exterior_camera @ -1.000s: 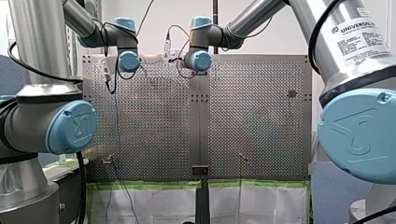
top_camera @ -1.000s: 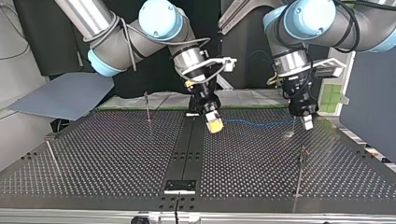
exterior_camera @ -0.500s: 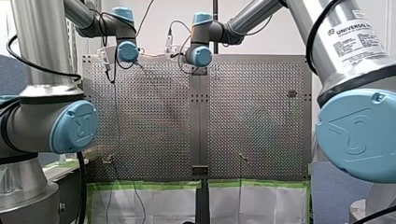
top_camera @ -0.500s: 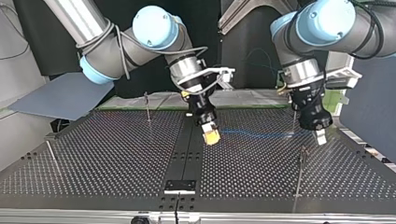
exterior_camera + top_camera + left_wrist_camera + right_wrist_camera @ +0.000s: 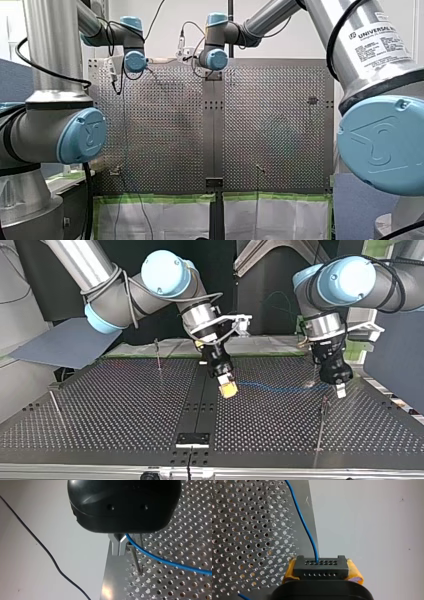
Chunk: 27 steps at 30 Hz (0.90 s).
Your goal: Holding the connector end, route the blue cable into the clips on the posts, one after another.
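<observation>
My right fingers (image 5: 228,388), yellow pads, clamp the black connector (image 5: 321,567) by its two sides. They hold it high above the worktop (image 5: 125,410), by the middle seam, toward the far edge in the top view. The cable (image 5: 272,386) leaves the connector's face and runs across the worktop to my left fingers (image 5: 340,390), near the edge at the top view's right. Left fingers are closed on the cable. A thin post (image 5: 324,412) stands just beside them. Cable crosses it near its top; whether clipped, cannot tell. Second post (image 5: 157,354) at far edge, well apart.
</observation>
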Available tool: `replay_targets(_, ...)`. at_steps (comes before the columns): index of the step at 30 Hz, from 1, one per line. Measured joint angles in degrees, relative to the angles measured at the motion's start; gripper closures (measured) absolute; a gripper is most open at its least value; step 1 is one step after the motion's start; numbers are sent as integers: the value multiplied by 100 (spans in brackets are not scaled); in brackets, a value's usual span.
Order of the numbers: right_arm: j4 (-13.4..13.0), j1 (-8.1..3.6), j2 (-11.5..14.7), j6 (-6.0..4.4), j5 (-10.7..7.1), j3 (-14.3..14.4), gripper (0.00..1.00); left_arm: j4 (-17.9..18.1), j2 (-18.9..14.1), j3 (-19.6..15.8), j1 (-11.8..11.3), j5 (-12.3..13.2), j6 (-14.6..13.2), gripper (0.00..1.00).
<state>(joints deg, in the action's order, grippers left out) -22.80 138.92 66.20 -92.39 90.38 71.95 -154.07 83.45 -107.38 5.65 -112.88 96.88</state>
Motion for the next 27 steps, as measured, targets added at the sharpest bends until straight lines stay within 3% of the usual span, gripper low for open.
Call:
replay_targets(12,22,75,-260,9,-91,-345,100,110,24,1,-496,429,239,100)
replay_targets(27,99,102,-378,1,-108,-516,100,245,255,164,-642,777,479,100)
